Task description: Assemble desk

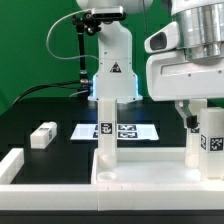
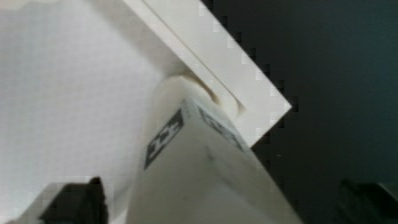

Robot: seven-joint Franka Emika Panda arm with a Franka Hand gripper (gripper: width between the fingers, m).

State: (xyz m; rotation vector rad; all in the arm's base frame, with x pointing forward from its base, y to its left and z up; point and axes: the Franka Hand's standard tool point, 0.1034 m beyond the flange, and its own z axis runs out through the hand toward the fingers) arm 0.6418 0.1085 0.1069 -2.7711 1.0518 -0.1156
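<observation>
Exterior view: tabletop panel (image 1: 140,175) at 6 o'clock, upright leg (image 1: 107,125) on its far corner near centre. Gripper (image 1: 208,120) at 3 o'clock, fingers (image 2: 68,203) spread, flanking second leg (image 1: 212,142) standing on panel. Loose leg (image 1: 43,135) lies at 9 o'clock.

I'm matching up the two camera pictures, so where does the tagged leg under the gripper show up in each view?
Exterior view: the leg stands upright at the exterior view's right edge, under the gripper, on the tabletop.
Wrist view: the leg looms large in the foreground, reaching out to the tabletop's corner.
Shared landmark: the leg's black-and-white tag.
</observation>
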